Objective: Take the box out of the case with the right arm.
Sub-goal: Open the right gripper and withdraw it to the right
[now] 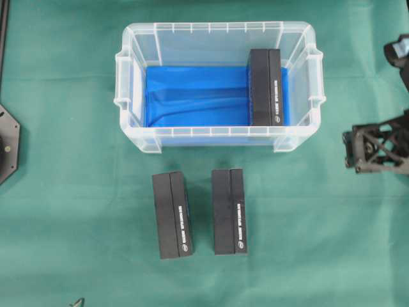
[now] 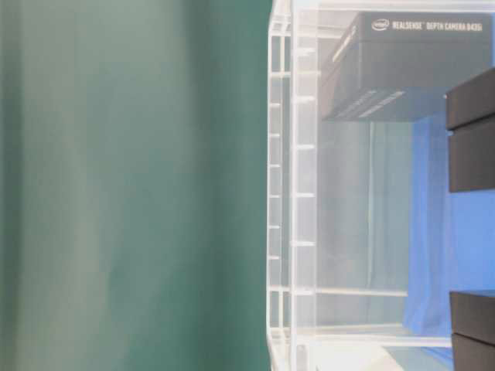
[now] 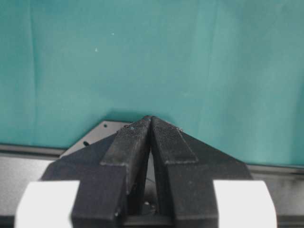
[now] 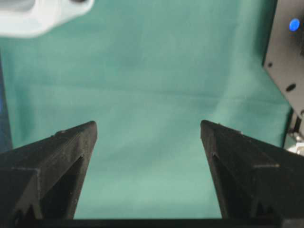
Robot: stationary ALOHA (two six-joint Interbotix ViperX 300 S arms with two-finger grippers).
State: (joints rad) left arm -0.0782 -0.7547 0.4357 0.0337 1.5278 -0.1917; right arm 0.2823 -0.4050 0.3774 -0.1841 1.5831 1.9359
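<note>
While apart on cloth, two boxes (image 1: 171, 215) (image 1: 229, 212); one box (image 1: 266, 87) inside case (image 1: 217, 38).

2 blk boxes (image 1: 172, 214) on grn cloth (image 1: 64, 192)

Clear case (image 1: 217, 137) holding one black box (image 1: 266, 87)
The box stands on its long narrow side near the right wall on the blue floor.

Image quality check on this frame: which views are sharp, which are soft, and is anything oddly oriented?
Overhead: evenly lit and sharp, faint glare on the clear plastic case. Table-level: turned sideways, green cloth blurred, yet the black box's white lettering is readable. Left wrist: the shut left gripper is crisp. Right wrist: the open right gripper and the case rim are soft.
</note>
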